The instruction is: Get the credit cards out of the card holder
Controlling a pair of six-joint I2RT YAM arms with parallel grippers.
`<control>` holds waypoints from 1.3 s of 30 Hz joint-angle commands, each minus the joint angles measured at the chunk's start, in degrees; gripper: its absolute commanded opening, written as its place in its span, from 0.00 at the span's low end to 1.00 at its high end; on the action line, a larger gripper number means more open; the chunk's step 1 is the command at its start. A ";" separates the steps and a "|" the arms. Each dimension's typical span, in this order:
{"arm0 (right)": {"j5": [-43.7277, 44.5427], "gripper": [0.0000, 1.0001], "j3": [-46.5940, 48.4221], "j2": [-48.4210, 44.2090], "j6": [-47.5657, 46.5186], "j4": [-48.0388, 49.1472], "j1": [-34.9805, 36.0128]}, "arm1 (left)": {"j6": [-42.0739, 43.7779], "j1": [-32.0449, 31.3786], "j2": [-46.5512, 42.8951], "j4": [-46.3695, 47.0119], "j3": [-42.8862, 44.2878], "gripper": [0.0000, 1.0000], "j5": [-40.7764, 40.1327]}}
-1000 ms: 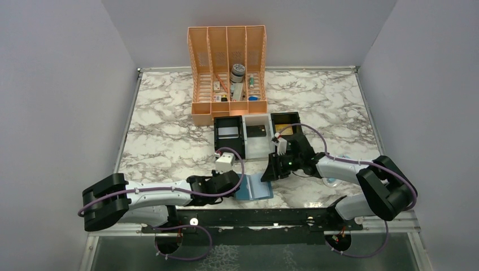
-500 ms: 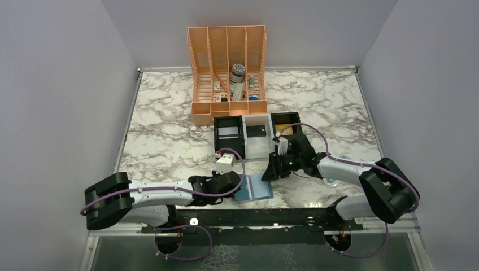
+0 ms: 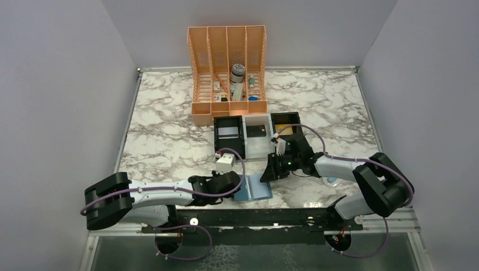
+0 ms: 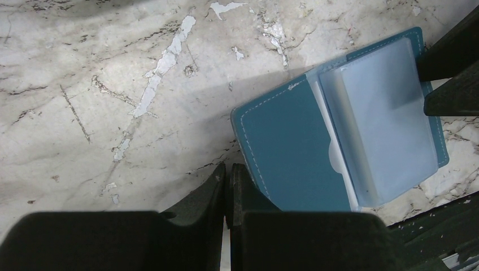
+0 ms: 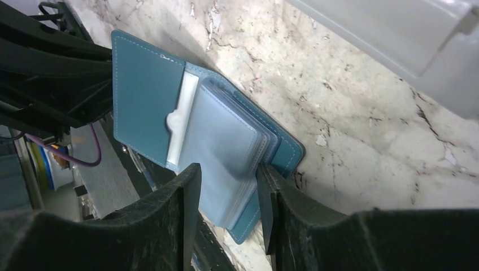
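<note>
Progress on the task looks advanced. The card holder (image 3: pixel 253 188) lies open and flat at the near edge of the worktop (image 3: pixel 169 130), roughly midway between the two arm bases. Its stack of clear sleeves (image 5: pixel 226 130) rests on the right panel. In both wrist views the sleeves look pale and see-through, with no gold-tan card visible in them. One gold-tan credit card (image 3: pixel 286 130) lies in the right compartment of the three-part tray (image 3: pixel 257 149), which stands just beyond the holder toward the middle of the worktop.

Left hand (image 4: pixel 229 172): fingers pressed together, tips at the left edge of the holder's cover. It appears to pin the cover down, but contact cannot be confirmed.

Right hand (image 5: pixel 226 172): fingers spread part way, one on each side of the sleeve stack. Whether they touch the sleeves cannot be told.

Work left, as judged: leaf through the lower sleeves, which the top one hides, and draw out any card found there. If none is found, the task is complete.
</note>
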 commanded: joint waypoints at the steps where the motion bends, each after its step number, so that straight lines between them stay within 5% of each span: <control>1: -2.24 0.42 0.29 2.56 -1.04 3.03 0.19 | -0.26 0.23 -0.38 0.76 -0.15 0.00 0.53; 14: 0.71 0.42 0.84 -6.89 -0.73 -2.51 0.19 | 0.02 0.21 4.83 1.84 1.37 0.00 1.45; 21: -0.40 0.42 0.91 -2.16 -0.96 -1.14 0.15 | -0.06 0.19 5.31 2.00 1.80 0.00 1.30; 27: 12.91 0.45 3.31 -4.36 -0.15 -8.59 0.18 | -0.11 0.27 5.85 1.40 2.25 0.00 0.03; 33: 19.40 0.47 1.98 -16.86 3.13 -11.48 0.19 | -0.31 0.25 4.01 -1.51 2.63 0.27 -2.61; 36: 13.71 0.45 -1.21 -20.73 3.48 -6.44 0.19 | 0.27 0.21 1.10 -2.29 2.18 0.53 -3.57; 39: 5.41 0.39 -3.50 -19.61 5.21 1.14 0.34 | 0.42 0.22 -2.11 -4.81 2.05 0.59 -5.47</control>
